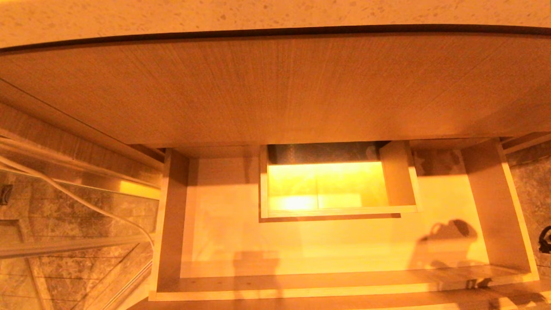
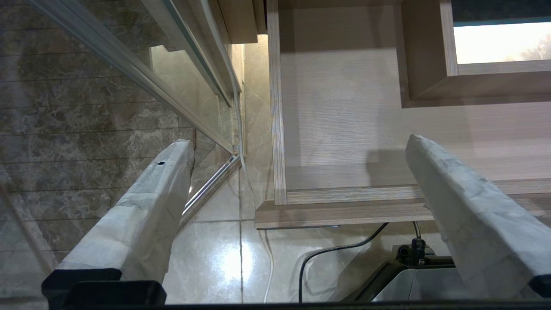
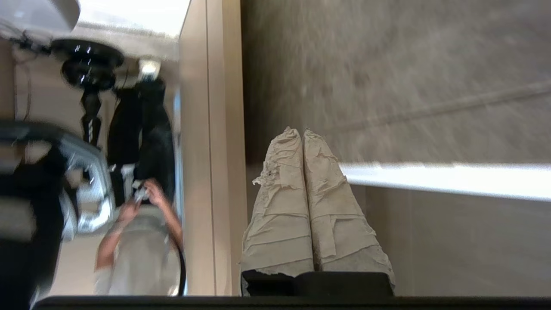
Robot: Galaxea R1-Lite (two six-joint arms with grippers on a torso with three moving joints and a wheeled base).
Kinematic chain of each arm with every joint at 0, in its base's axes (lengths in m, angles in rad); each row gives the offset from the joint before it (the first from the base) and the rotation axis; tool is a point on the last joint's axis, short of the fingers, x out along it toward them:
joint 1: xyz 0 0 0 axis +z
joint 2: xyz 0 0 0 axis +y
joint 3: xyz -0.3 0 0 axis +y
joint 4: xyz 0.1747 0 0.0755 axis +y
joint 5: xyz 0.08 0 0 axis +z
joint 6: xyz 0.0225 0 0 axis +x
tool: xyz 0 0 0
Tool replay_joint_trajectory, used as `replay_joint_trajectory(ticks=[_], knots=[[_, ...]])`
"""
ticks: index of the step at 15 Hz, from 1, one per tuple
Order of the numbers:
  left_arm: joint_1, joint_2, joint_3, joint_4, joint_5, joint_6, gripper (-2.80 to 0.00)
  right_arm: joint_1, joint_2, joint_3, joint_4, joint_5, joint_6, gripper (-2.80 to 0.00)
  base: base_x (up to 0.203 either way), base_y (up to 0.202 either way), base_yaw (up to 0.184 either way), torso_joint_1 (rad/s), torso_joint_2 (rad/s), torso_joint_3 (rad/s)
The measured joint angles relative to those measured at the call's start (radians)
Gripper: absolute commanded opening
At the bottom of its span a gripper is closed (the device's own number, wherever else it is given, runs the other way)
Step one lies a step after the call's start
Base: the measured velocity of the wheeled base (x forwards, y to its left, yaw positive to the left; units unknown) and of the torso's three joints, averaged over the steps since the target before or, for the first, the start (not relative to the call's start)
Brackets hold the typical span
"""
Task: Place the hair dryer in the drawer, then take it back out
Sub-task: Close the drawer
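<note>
The wide light-wood drawer [image 1: 344,254] is pulled out and fills the lower middle of the head view, pale floor inside, with the rectangular boxed cut-out [image 1: 335,185] sitting at mid-back, just below centre frame. Nothing is lying on the drawer floor that I can make out, only a couple of dark shadows toward the lower right. The small white hair dryer doesn't show in any of the three views, so I can't say where it is. Above the drawer, the taller wood-grain front panel [image 1: 275,90] takes up the upper half of the frame, and a speckled stone countertop edge [image 1: 275,13] runs along the very top.

The left gripper [image 2: 297,150] shows only in its own wrist view: its two tape-wrapped fingers [image 2: 142,206] are spread wide apart with nothing between them, hanging over the drawer's front left corner and the glossy tiled floor [image 2: 215,258]. A black cable [image 2: 327,252] snakes across the floor in the lower middle of that frame, and a glass panel with a metal frame [image 2: 129,64] runs along the left.

The right gripper [image 3: 303,133] has its wrapped fingers pressed together, holding nothing, in front of a grey stone-look wall [image 3: 387,77]. On the left of that frame there's a person in a light top [image 3: 137,241].

No brand names, labels or readable writing anywhere.
</note>
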Motion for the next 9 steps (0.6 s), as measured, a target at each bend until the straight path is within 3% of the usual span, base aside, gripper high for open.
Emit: replay_joint_trajectory(ticks=[3,5,9], knots=[[0.0,0.0,0.0,0.0,0.0,0.0,0.0,-0.054,-0.004,0.207,-0.299,0.07,-0.11,-2.8,0.0,0.0,0.0,0.0,0.0,0.0],[0.0,0.0,0.0,0.0,0.0,0.0,0.0,-0.115,0.012,0.276,-0.468,0.13,-0.179,-2.8,0.0,0.0,0.0,0.0,0.0,0.0],[0.0,0.0,0.0,0.0,0.0,0.0,0.0,-0.235,0.081,0.317,-0.562,0.154,-0.194,-2.8,0.0,0.0,0.0,0.0,0.0,0.0]])
